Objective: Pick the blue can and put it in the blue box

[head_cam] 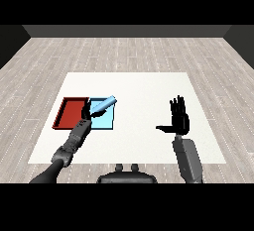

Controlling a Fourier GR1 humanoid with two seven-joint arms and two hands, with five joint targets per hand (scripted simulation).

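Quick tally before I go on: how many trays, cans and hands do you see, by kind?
Trays: 2, a red tray and a light blue tray
Cans: 1, the blue can, tilted over the light blue tray, held by the left hand
Hands: 2, the left hand and the right hand, only the right hand's fingers straight
Total: 5

Red tray (70,112) and light blue tray (106,121) lay on a white table (149,96); light blue can (104,104); black hands.
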